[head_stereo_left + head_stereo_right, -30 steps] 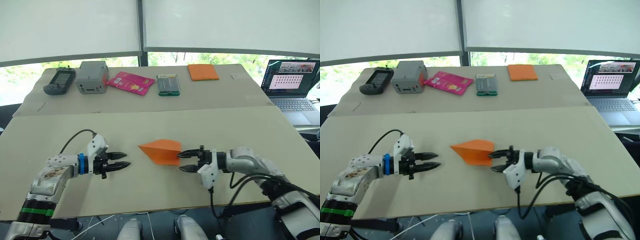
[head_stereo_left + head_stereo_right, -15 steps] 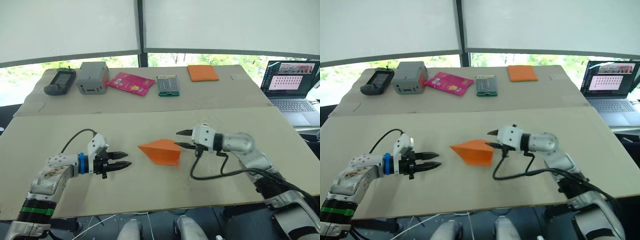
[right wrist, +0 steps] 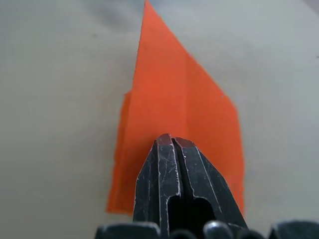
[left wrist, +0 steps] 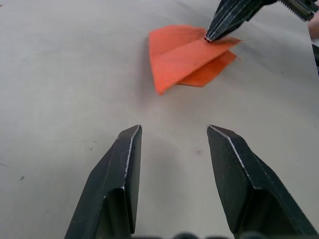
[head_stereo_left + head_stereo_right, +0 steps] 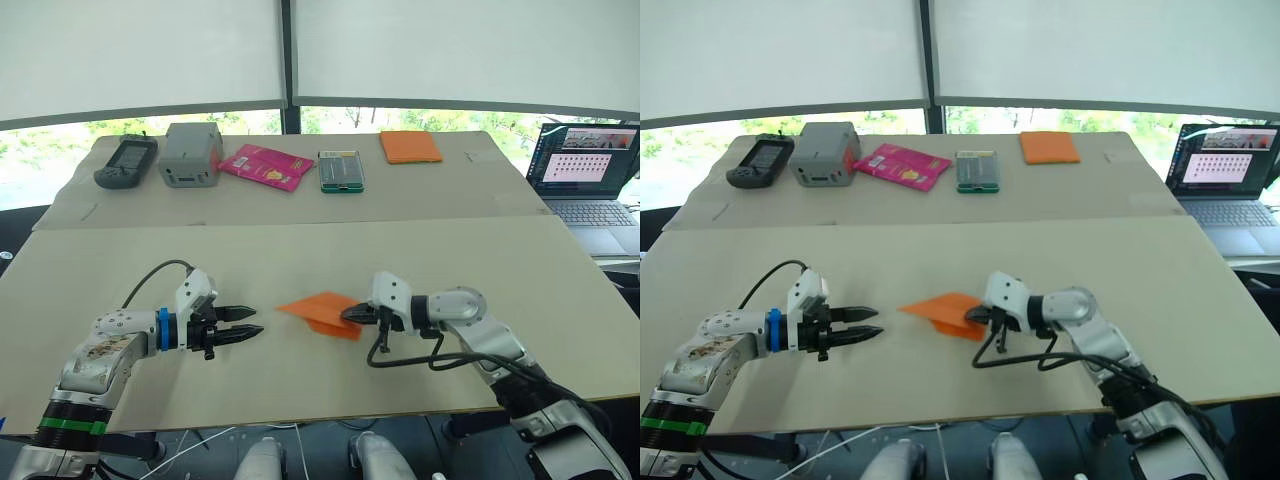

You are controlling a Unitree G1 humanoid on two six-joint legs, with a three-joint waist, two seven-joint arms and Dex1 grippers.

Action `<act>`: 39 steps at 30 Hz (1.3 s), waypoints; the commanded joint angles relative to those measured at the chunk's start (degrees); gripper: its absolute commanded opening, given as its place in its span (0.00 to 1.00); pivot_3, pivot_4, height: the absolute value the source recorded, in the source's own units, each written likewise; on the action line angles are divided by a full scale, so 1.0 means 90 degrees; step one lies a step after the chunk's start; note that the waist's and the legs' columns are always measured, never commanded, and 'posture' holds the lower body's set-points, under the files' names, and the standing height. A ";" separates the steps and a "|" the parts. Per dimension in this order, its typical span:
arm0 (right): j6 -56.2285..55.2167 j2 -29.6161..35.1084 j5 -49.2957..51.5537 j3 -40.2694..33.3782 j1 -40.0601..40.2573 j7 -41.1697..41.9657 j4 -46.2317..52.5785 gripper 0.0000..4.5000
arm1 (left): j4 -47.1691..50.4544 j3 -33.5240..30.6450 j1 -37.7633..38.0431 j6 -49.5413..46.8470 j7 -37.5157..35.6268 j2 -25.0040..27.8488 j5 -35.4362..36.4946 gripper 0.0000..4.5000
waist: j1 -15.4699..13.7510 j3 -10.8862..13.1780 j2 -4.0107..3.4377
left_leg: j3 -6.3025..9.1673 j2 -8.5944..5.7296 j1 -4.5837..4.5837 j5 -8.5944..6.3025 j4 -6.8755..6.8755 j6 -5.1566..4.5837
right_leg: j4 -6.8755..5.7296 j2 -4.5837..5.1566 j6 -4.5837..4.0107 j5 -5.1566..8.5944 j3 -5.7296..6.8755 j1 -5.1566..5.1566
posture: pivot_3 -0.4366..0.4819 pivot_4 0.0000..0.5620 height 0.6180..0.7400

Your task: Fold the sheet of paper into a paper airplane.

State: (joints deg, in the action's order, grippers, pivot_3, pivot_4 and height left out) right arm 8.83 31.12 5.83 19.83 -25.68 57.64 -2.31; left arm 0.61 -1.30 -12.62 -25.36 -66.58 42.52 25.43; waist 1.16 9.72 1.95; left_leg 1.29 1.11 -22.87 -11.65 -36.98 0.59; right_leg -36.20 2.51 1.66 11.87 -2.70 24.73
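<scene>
The sheet of paper is tilted and partly raised off the near table as a bright-orange pointed wedge with folded layers, its tip toward my left. My right gripper is shut, its closed fingertips resting on the wedge's wide end; whether they pinch a layer I cannot tell. My left gripper hovers low over the table a short way left of the tip, open with nothing between its fingers.
Along the far table stand a handheld device, a grey box, a pink packet, a green case and an orange pad. A laptop sits at the far right.
My right gripper swung up over the paper's wide end, then came down and closed. The paper, lying on the table half a second ago, is now tilted and partly raised. The left gripper has held still.
</scene>
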 commanded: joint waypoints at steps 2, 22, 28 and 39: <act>-0.0032 0.0011 -0.0002 -0.0132 0.0178 -0.0044 0.0382 0.00 | 0.0105 -0.0107 -0.0101 0.0010 -0.0063 0.0079 0.0073 0.49 | -0.0008 0.0000 0.0000 | 0.0000 0.0001 0.0000 0.0000 0.0000 0.0000 | 0.0000 0.0000 0.0000 0.0000 0.0000 0.0000 | 0.48 0.27 1.00; -0.1090 -0.0056 -0.1028 0.0150 0.0364 -0.0346 -0.0304 0.00 | -0.0655 0.0813 -0.1268 0.0254 -0.0473 -0.0618 -0.0321 0.16 | -0.0029 -0.0001 0.0002 | 0.0001 -0.0001 0.0044 0.0000 -0.0001 0.0000 | 0.0008 -0.0002 0.0003 0.0003 0.0004 -0.0051 | 0.48 0.27 1.00; -0.1041 -0.0079 -0.1088 0.0163 0.0450 -0.0417 -0.0265 0.00 | -0.1356 0.1410 -0.1817 0.0691 -0.0542 -0.1023 -0.0906 0.00 | -0.0031 -0.0002 0.0003 | 0.0002 -0.0003 0.0046 0.0000 0.0000 0.0000 | 0.0007 -0.0002 0.0004 0.0003 0.0003 -0.0055 | 0.48 0.27 1.00; -0.0509 -0.0122 -0.0680 -0.0206 0.0503 -0.0443 0.0337 0.00 | -0.2496 0.1875 -0.1984 0.1572 -0.0359 -0.1404 -0.1795 0.00 | -0.0044 -0.0003 0.0003 | 0.0002 -0.0005 0.0050 0.0000 -0.0002 0.0000 | 0.0005 -0.0001 0.0004 0.0003 0.0001 -0.0061 | 0.48 0.27 1.00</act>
State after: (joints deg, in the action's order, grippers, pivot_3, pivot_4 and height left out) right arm 2.75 30.00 -1.80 19.46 -21.42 53.43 -1.65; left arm -20.28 14.83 -30.55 -11.75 -70.74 29.73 11.46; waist 0.76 9.70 1.97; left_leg 1.31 1.06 -22.42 -11.66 -37.01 0.59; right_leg -36.15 2.50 1.70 11.90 -2.69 24.18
